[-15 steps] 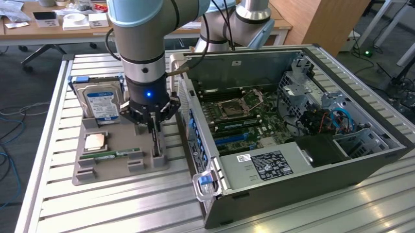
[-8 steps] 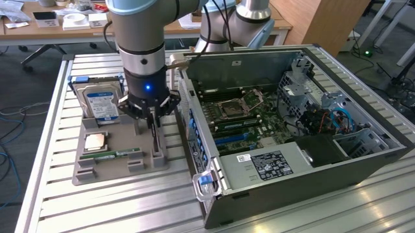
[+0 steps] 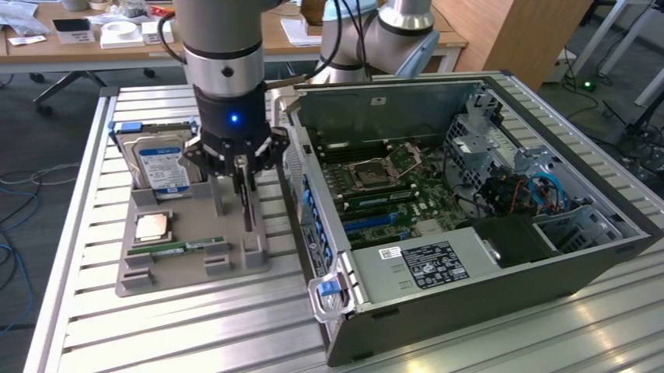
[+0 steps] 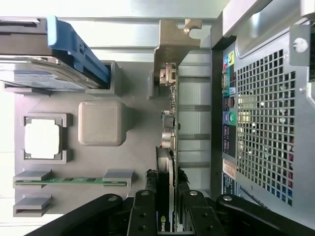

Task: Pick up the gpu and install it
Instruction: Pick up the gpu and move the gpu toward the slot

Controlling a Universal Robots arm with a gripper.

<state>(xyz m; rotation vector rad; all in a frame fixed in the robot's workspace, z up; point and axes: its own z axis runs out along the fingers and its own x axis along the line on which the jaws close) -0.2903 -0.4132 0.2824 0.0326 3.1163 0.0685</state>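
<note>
Risk sits mostly in how little of the gpu [image 4: 169, 132] I have hold of. Working across the exterior view from its left, the hard drive [image 3: 155, 163] stands upright in the grey tray [image 3: 192, 277]. A square processor chip [image 3: 152, 226] and a thin green memory stick [image 3: 189, 248] lie in front of it, all on the slatted metal table [image 3: 155, 334]. They are near the card but apart from it. A tilted lift could, I judge, knock the card against the tray posts [image 3: 252, 250] beside it. If the card binds in its slot, the lift could drag the whole tray along.

Next comes the tool [image 3: 245, 183]. Its fingers are set narrow, one on each flat face of the gpu, gripping it. The card stands on edge, straight below the tool in the exterior view. In the wrist view the grip is at one end of the card. The rest of its length runs away from the fingers [image 4: 142, 214] to the silver bracket [image 4: 174, 44] at the far end. Held so far from its middle, I think the card could pivot or slip between the pads. I cannot tell whether its lower edge is clear of the tray.

To the exterior view's right, just beside the tray, lies the open computer case [image 3: 487, 268]. Its near wall stands close to the card, so a sideways swing could strike the bracket against it.
</note>
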